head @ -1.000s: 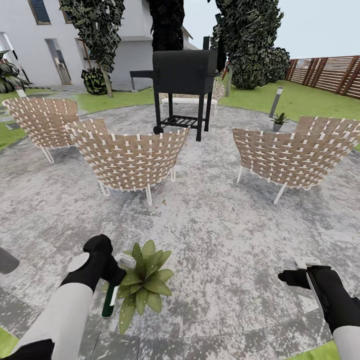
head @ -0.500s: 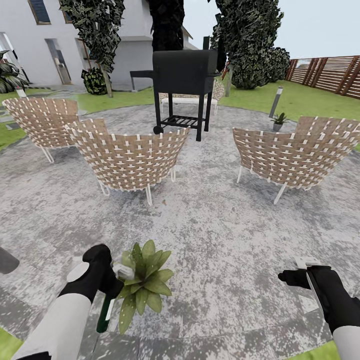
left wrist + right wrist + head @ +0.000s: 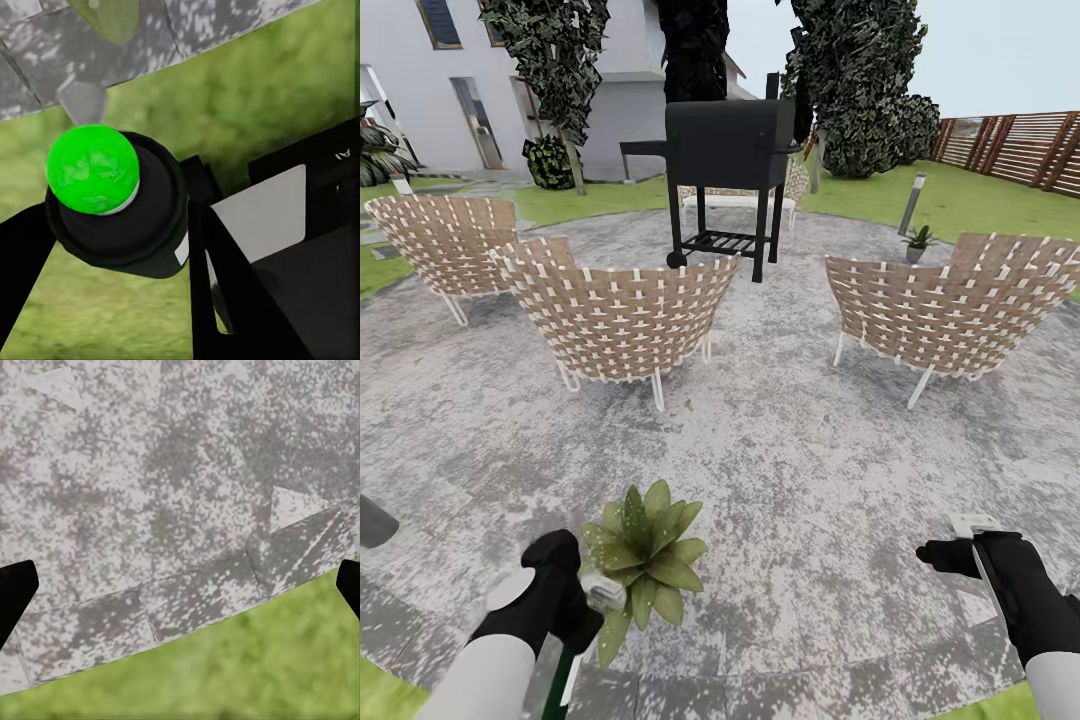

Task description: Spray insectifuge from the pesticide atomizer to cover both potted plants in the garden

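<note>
My left gripper (image 3: 578, 608) is shut on the pesticide atomizer (image 3: 563, 678), a slim dark green bottle with a white label that hangs down from the hand. It is just left of and nearer than one potted plant (image 3: 645, 553), a low rosette of broad green leaves on the paving. In the left wrist view the atomizer's dark body (image 3: 142, 225) with its bright green top sits between the dark fingers (image 3: 217, 262). A second small plant (image 3: 918, 238) stands far off by the lawn edge. My right gripper (image 3: 960, 542) is open and empty over bare paving (image 3: 180, 495).
Three woven wicker chairs (image 3: 618, 318) (image 3: 440, 245) (image 3: 950, 310) ring the grey patio, with a black grill (image 3: 728, 150) behind them. A short lamp post (image 3: 912, 203) stands by the far plant. Lawn borders the curved patio edge (image 3: 202, 592); a slatted fence (image 3: 1020, 145) runs at the right.
My left arm has drawn back toward me with the atomizer, from beside the plant's leaves to its near left. The right arm has stayed still.
</note>
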